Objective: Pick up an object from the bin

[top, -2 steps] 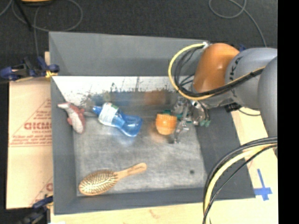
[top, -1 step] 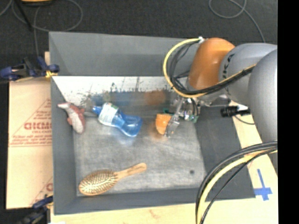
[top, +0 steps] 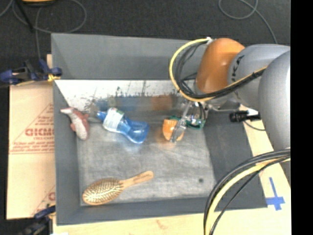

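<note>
My gripper (top: 182, 125) reaches down into the right part of the bin, near the back wall. Its tip is right against a small orange thing (top: 167, 129) lying on the bin floor, touching or overlapping its right side. Whether the orange thing is held I cannot tell. A blue plastic bottle (top: 126, 126) with a white label lies on its side a little to the left of the orange thing.
A pink and white toy-like thing (top: 78, 122) lies near the bin's left wall. A wooden hairbrush (top: 112, 187) lies near the front, its handle pointing right. The arm with its orange cover and cables hangs over the bin's right rim.
</note>
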`<action>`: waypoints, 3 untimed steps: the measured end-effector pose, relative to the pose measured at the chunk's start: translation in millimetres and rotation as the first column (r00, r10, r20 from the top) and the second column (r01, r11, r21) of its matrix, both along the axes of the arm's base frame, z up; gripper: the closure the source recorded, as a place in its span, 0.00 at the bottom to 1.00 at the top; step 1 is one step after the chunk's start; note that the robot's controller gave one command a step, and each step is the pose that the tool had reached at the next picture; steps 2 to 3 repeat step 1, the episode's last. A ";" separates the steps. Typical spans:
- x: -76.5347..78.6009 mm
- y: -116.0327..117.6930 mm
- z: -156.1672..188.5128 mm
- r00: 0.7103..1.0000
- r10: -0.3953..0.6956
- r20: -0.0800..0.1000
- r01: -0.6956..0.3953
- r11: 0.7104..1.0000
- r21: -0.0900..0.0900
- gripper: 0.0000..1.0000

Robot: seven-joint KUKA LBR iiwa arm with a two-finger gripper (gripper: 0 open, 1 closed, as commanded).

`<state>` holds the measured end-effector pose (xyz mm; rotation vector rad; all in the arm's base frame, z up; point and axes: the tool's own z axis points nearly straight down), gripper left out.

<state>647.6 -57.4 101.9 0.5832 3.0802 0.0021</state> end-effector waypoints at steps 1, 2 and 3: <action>-31.5 -22.9 123.6 0.988 0.155 0.004 -0.155 0.988 -0.005 1.00; -31.5 -22.9 123.6 0.988 0.155 0.004 -0.155 0.988 -0.005 1.00; -31.5 -22.9 123.6 0.988 0.155 0.004 -0.155 0.988 -0.005 1.00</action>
